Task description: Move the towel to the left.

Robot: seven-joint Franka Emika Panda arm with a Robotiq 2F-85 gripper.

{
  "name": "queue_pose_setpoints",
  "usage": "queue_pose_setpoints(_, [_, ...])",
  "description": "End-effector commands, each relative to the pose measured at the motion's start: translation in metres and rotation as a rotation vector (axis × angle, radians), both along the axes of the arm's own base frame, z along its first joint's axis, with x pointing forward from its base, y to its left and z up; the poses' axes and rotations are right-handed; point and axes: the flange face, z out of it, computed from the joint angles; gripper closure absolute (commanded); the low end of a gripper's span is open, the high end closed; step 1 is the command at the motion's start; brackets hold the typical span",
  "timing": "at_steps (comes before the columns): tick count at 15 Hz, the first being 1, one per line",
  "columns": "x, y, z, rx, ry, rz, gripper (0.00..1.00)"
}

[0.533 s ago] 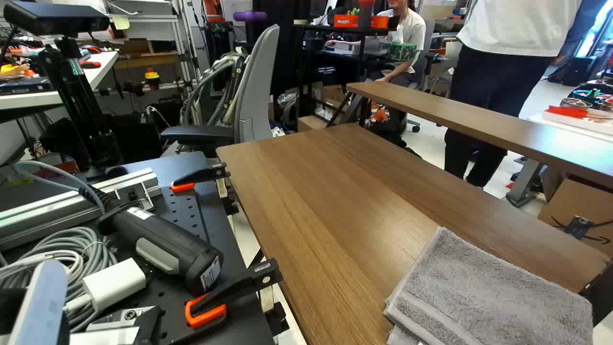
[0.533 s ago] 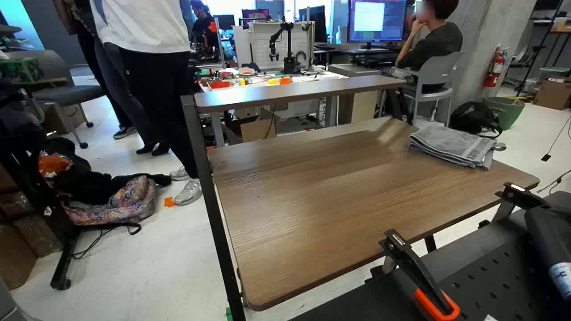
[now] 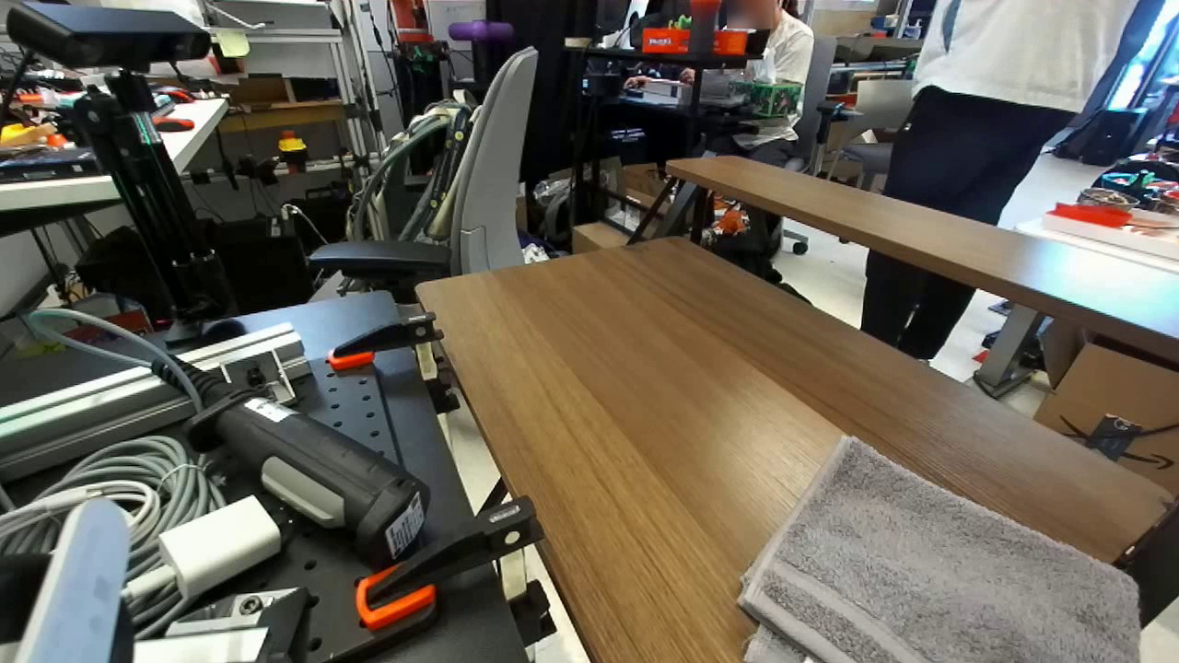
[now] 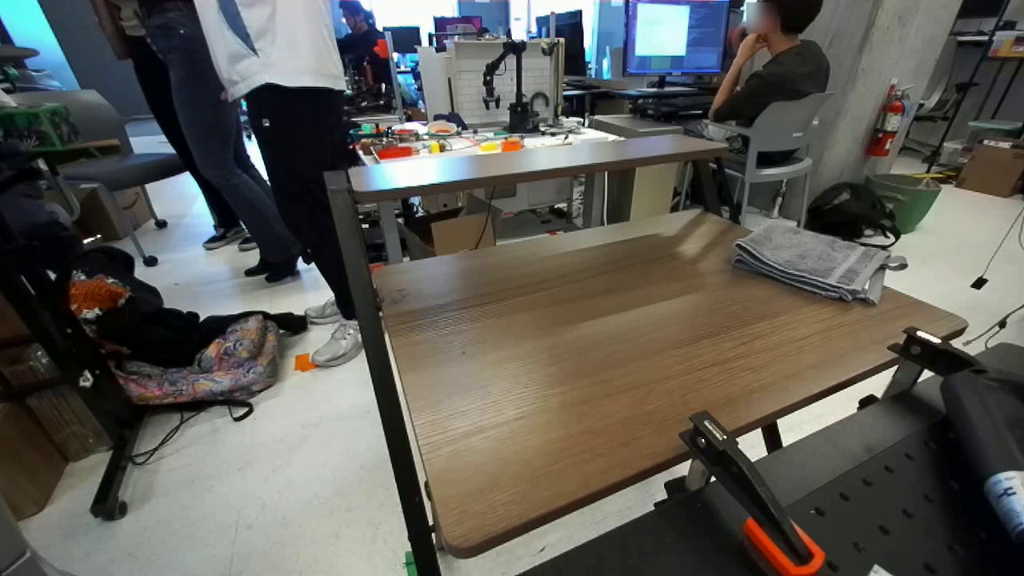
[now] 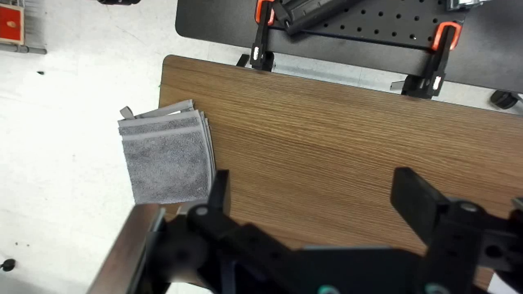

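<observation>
Towel (image 5: 167, 159) lies folded at one end of the table (image 5: 318, 134), partly overhanging its short edge. The gripper (image 5: 311, 179) has its fingers (image 5: 222, 188) spread wide above the table; two clamps (image 5: 261, 41) sit along its long edge.

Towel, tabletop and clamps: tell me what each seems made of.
Towel: terry-like fabric, perhaps cotton; matte, fuzzy pile with a flatter band. Tabletop: wood or wood-look laminate; brown grain under a satin sheen. Clamps: orange parts, evenly coloured, look like smooth plastic; black arms could be plastic or coated metal.
</observation>
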Motion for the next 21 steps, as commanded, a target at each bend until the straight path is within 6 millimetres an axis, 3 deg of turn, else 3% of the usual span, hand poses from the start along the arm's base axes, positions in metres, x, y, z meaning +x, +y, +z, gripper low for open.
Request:
queue_pose_setpoints(1, [0.0001, 0.0002, 0.0004, 0.0, 0.001, 0.0, 0.0])
queue_pose_setpoints(19, [0.0001, 0.0002, 0.0004, 0.0, 0.001, 0.0, 0.0])
queue_pose_setpoints(21, [0.0075, 0.0018, 0.0012, 0.017, -0.048, -0.044, 0.0])
